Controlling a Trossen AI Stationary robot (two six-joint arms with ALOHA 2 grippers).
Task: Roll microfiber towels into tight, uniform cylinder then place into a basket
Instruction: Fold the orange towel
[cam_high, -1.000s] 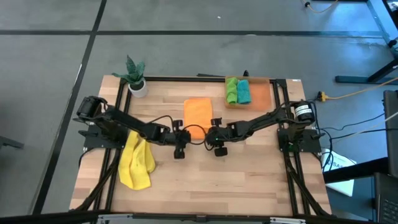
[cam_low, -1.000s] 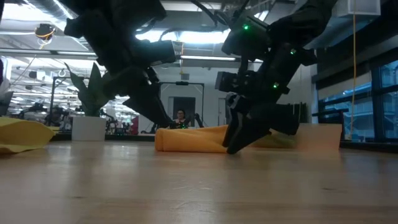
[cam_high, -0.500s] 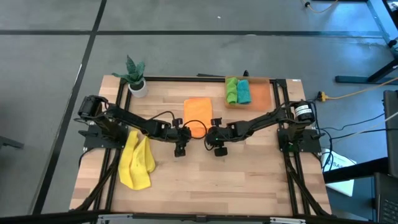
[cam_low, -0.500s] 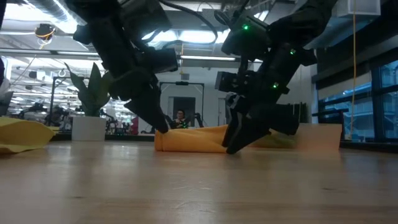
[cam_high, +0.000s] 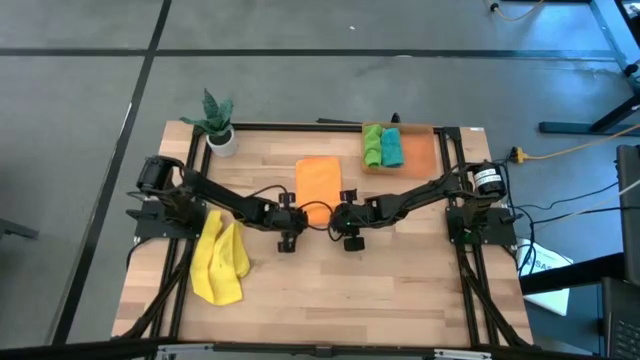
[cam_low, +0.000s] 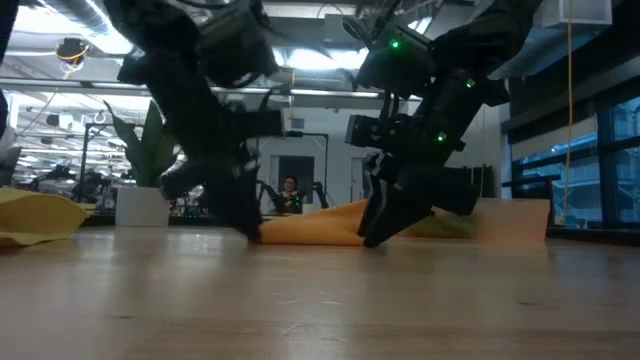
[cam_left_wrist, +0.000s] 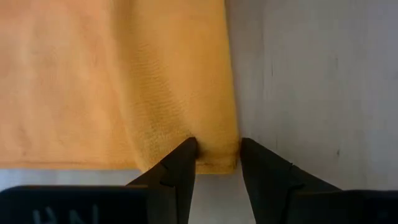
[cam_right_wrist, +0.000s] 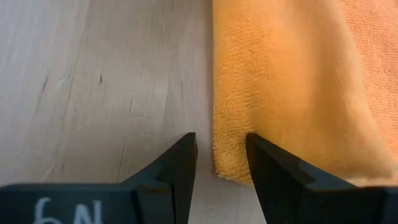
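Currently listed: orange towel (cam_high: 318, 186), mid-worktop (cam_high: 400, 290), soft, light, limp; I judge it will sag unless taken at its near corners. My left gripper (cam_left_wrist: 216, 163) and right gripper (cam_right_wrist: 219, 163) each straddle a corner, fingers apart, nothing pinched.

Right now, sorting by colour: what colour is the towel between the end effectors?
Orange towel, plain; clearest in the high view.
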